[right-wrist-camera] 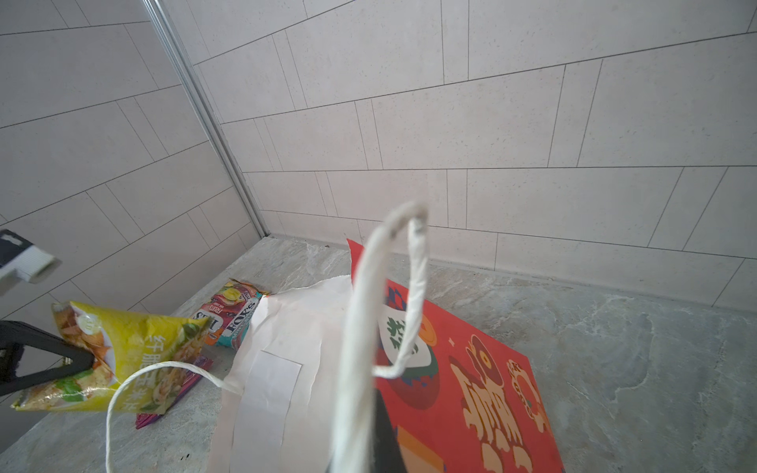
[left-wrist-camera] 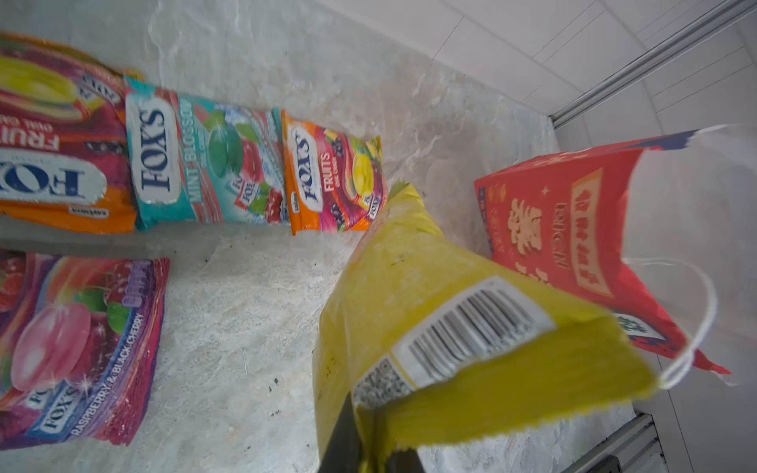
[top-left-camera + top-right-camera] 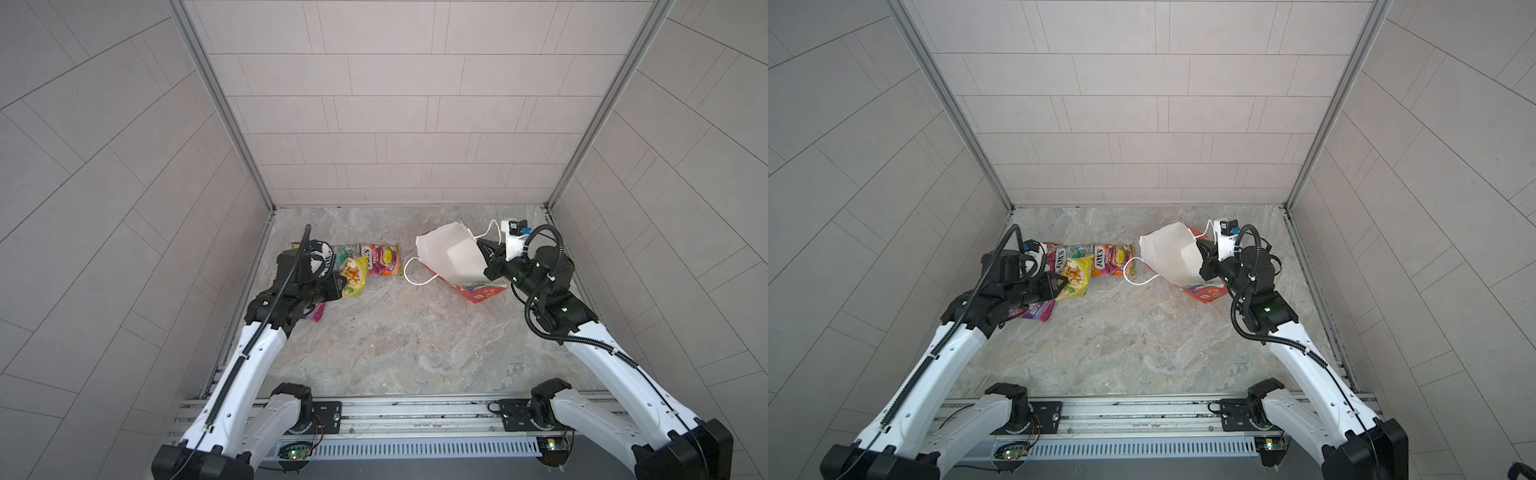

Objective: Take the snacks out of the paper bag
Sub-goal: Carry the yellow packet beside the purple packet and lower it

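Left wrist view is filled by the yellow snack packet (image 2: 450, 327), barcode side toward the camera, one crimped end pinched in the left jaws, which are closed tight on it. It is out of the bag and clear of the table (image 3: 395, 340), hanging from that grip. In both top views its long axis runs away from the jaws toward the back wall, so its free end points at the row of packets lying flat at the far left of the table.

In that row a teal mint packet (image 2: 205, 159) sits between an orange fruits packet (image 2: 332, 180) and a second orange packet (image 2: 53, 155), edges touching. A purple raspberry packet (image 2: 78, 348) lies nearer the left arm's base, apart from the row, with bare table between them. That bare patch, just beside the yellow packet, looks the likely place to set it, which would take a lowering rather than a reach.

The paper bag (image 3: 453, 257) is well apart to the right, tipped with its white mouth open toward the left arm. The right jaws are closed on its rim by the cord handle (image 1: 360, 327), propping it up. What shows of the inside is plain white; whether a packet lies deeper in it I cannot tell.
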Robot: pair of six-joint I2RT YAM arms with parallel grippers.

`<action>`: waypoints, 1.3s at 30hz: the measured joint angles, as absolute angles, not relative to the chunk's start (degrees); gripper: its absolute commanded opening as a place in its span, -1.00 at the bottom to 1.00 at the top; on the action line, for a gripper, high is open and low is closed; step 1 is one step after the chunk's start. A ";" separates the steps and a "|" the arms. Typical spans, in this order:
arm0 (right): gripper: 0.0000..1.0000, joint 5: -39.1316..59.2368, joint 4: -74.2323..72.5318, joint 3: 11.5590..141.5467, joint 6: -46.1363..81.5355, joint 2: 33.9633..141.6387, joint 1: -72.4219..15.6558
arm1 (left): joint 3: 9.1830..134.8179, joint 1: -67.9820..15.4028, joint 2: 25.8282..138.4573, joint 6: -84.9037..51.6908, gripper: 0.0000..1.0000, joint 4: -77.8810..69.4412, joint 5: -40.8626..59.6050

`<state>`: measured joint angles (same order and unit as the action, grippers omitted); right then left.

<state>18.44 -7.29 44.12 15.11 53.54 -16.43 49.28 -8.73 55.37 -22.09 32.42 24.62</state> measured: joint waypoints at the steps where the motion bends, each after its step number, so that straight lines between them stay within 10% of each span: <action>1: -1.00 18.48 -7.29 44.12 15.14 53.52 -16.43 | 48.84 -8.62 55.96 -22.26 -0.77 32.91 24.80; 39: -1.00 19.05 -7.46 43.11 15.40 53.17 -15.57 | 47.57 -1.45 76.55 -22.92 -0.56 27.83 26.57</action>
